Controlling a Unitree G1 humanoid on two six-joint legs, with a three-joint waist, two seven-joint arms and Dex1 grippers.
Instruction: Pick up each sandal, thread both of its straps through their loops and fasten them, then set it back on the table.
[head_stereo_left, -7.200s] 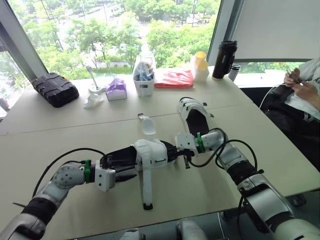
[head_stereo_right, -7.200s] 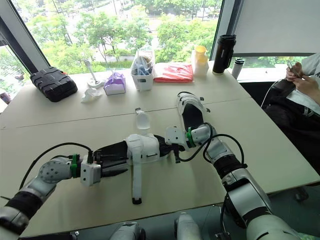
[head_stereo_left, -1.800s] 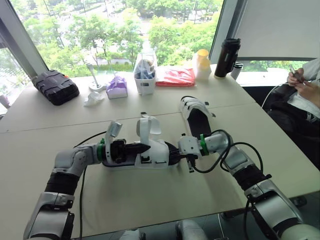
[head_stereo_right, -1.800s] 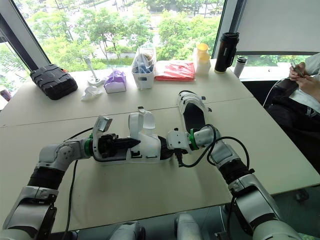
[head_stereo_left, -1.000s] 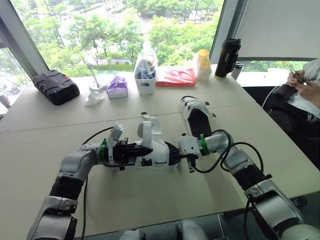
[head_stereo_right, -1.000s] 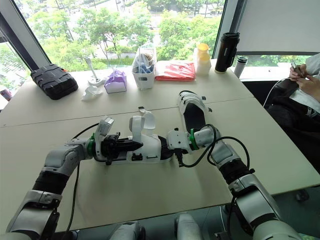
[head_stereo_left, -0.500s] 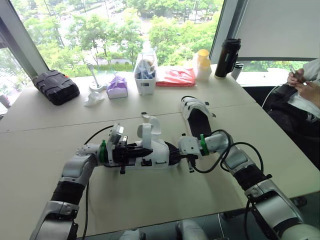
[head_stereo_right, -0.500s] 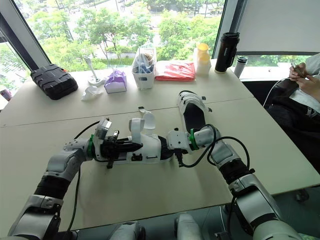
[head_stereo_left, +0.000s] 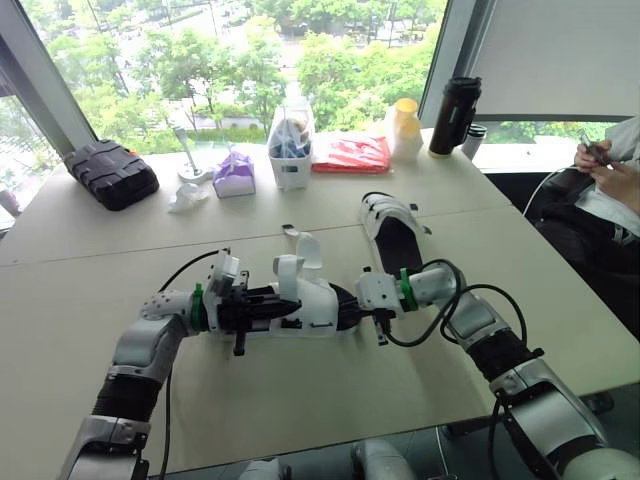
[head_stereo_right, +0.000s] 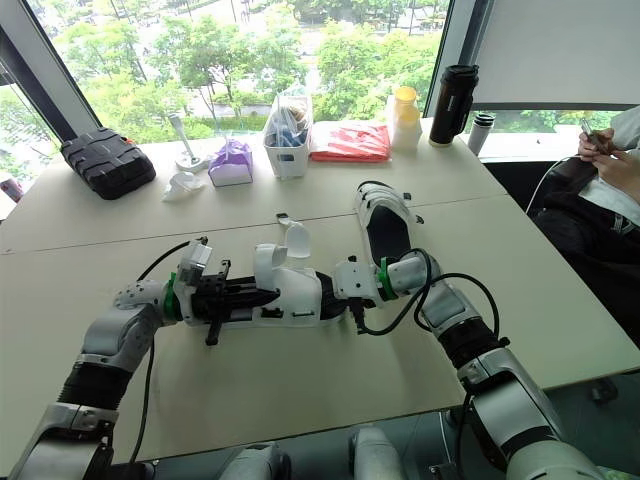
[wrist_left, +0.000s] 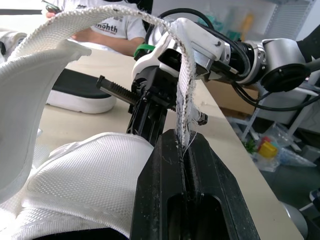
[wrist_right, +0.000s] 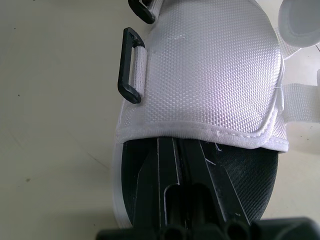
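Window-side worktop (head_stereo_left: 300, 400) is recorded as pale, with a black case (head_stereo_left: 110, 175) and a dark tumbler (head_stereo_left: 453, 117) along its far edge. A seated person (head_stereo_left: 612, 185) is cut off at the right border.

The far sandal (head_stereo_left: 392, 232) is seen lying flat, apart from both hands. The near sandal (head_stereo_left: 318, 305) is found on the worktop between the two arms, its heel end partly hidden by the left hand (wrist_left: 183, 137).

That hand is seen pressed together, pinching a white strap (wrist_left: 184, 90) which arches up over the upper. The right hand (wrist_right: 178, 146) is drawn together on the black footbed at the toe; whether material is caught between its fingers cannot be made out.

One black loop (wrist_right: 131, 65) is seen whole, and a second loop (wrist_right: 142, 10) is cut off.
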